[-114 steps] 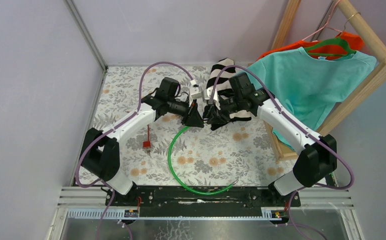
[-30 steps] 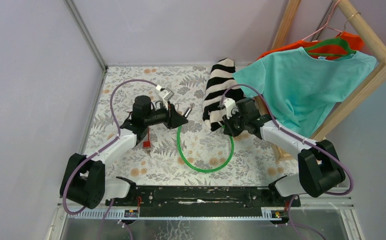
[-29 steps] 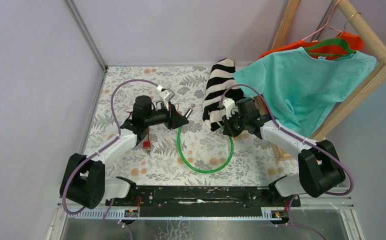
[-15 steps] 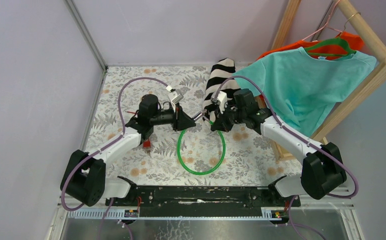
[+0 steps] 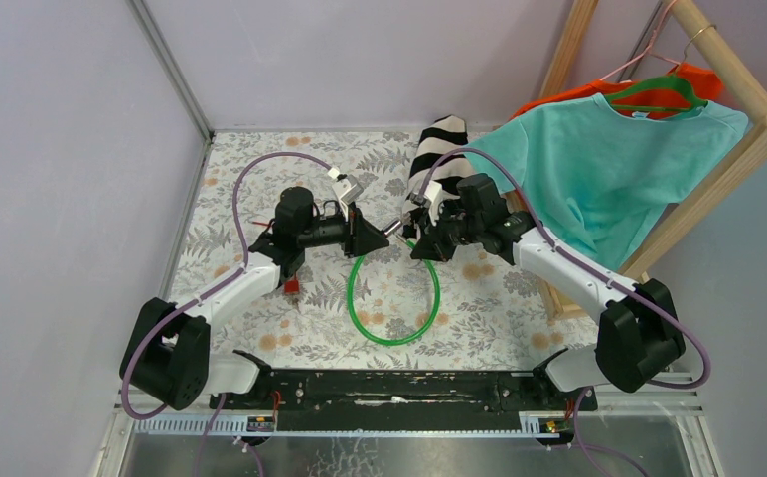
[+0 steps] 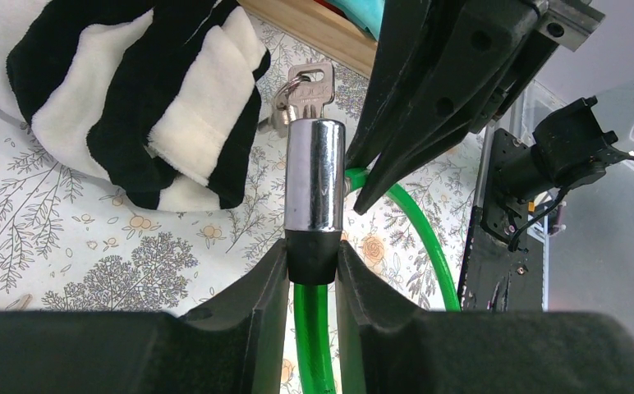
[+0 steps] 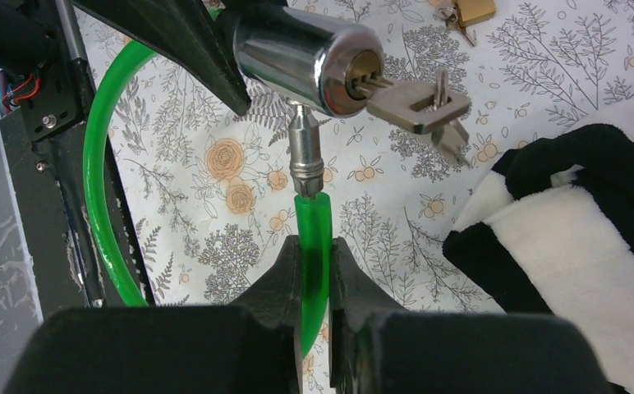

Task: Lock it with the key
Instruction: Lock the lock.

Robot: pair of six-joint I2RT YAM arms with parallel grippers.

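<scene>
A green cable lock (image 5: 391,298) loops over the floral table. My left gripper (image 6: 312,254) is shut on the black collar of its chrome lock cylinder (image 6: 314,174), which points away from me. A silver key (image 6: 310,88) with a spare on a ring sits in the cylinder's keyhole (image 7: 363,72). My right gripper (image 7: 314,246) is shut on the green cable's other end, just behind its metal pin (image 7: 304,152). The pin tip touches the underside of the cylinder (image 7: 297,53). In the top view the two grippers meet at mid table (image 5: 399,231).
A black-and-white striped cloth (image 5: 437,149) lies just behind the grippers. A wooden rack (image 5: 717,129) with a teal shirt (image 5: 608,164) stands at the right. A small red tag (image 5: 291,286) lies under the left arm. A brass padlock (image 7: 470,10) lies further off.
Both arms have come together from apart. The right gripper carried the cable's pin end left and up to the cylinder held by the left gripper; the green loop narrowed.
</scene>
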